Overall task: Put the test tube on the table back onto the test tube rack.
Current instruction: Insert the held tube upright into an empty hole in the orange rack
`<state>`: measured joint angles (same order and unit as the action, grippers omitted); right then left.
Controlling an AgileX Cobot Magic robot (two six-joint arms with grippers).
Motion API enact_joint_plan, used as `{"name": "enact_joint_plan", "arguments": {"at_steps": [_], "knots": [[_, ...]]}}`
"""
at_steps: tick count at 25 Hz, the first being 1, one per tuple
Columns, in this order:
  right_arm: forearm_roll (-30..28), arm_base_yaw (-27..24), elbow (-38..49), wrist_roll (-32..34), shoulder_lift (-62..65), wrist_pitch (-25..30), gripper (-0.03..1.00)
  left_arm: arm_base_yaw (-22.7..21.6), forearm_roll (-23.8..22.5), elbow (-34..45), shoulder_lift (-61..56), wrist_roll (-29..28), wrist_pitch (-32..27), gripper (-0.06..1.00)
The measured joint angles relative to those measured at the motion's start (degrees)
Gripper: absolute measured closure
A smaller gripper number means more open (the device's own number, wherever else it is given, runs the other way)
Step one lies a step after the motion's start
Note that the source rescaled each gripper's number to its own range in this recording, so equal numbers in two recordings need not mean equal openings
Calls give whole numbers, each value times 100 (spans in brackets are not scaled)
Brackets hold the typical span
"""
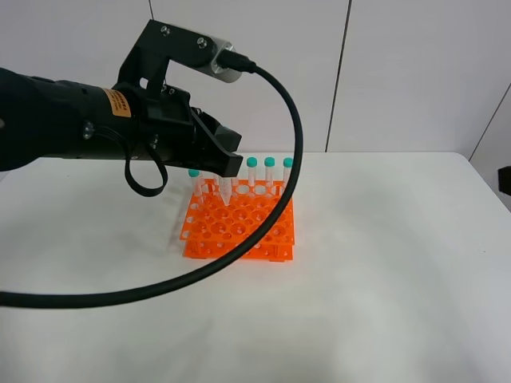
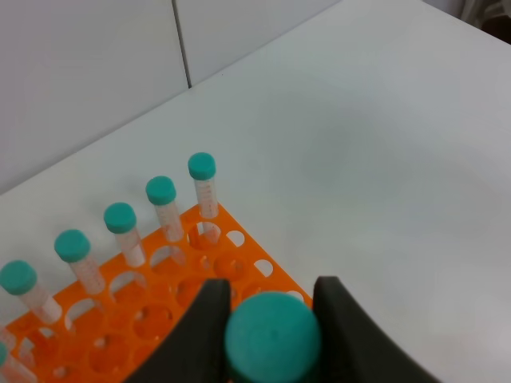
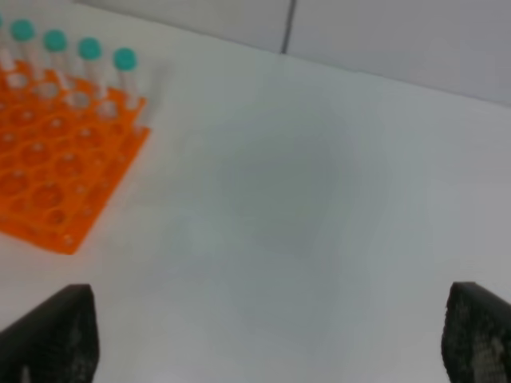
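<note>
Left gripper [image 1: 226, 165] clamps the tube [image 2: 273, 339] above the rack [image 1: 239, 227]; right gripper [image 3: 271, 339] gapes. If the tube is tilted, I fear its tip jams on the rack.

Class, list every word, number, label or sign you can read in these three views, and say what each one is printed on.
No text reads clearly in any view.
On the left arm, orange sticker: dark print, too small to read.
On the racked tubes: faint side markings, too blurred to read.
On the test tube rack and table: no text seen.
</note>
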<state>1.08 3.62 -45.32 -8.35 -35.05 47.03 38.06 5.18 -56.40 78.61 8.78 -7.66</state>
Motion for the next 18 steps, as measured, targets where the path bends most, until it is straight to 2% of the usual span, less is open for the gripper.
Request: {"name": "enact_joint_plan", "arguments": {"at_steps": [3,6,13,18], "knots": [[-312,0,0,398,266,227,6,0,0,0,0,0,-5,94],[-361,0,-2,485,568,608,6,0,0,0,0,0,-24,94],[-320,0,-2,519,1404,1365,6,0,0,0,0,0,-37,94],[-108,0,-6,543,2099,1647,6,0,0,0,0,0,-39,94]]}}
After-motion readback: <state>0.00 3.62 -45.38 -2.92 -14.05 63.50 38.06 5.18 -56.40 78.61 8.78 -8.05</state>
